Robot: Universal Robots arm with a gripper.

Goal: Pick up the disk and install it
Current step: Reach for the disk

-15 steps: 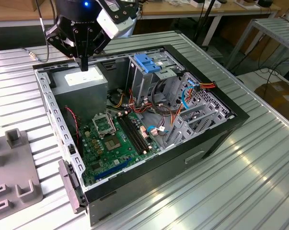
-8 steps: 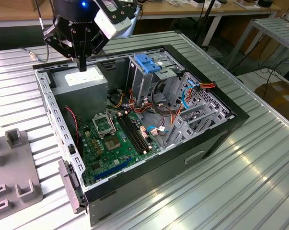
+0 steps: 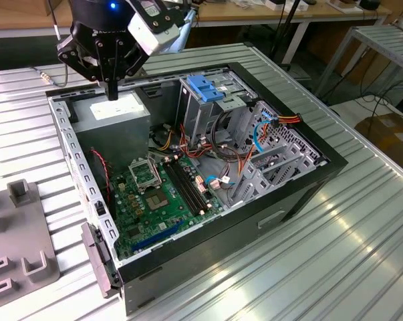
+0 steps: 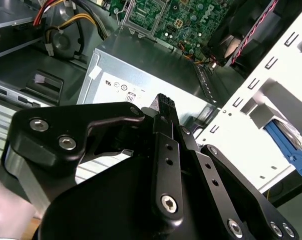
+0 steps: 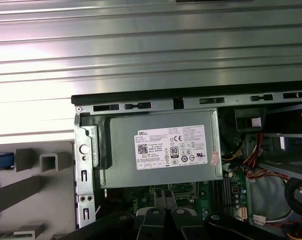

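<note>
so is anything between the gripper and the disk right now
Yes, it seems. The gripper hangs over the power supply box inside the case, while the blue-railed edge that looks like the disk lies outside, past the case's perforated side wall. That wall stands between them.

Ribbed metal table (image 3: 361,254) with open computer case (image 3: 254,235) and grey fixture (image 3: 21,247)

Bright overhead light, strong white glare on the ribbed metal table (image 5: 140,45), dark shadow inside the computer case (image 3: 308,194), black gripper (image 4: 163,104) close to lens, a little blurred, colours slightly washed.
</note>
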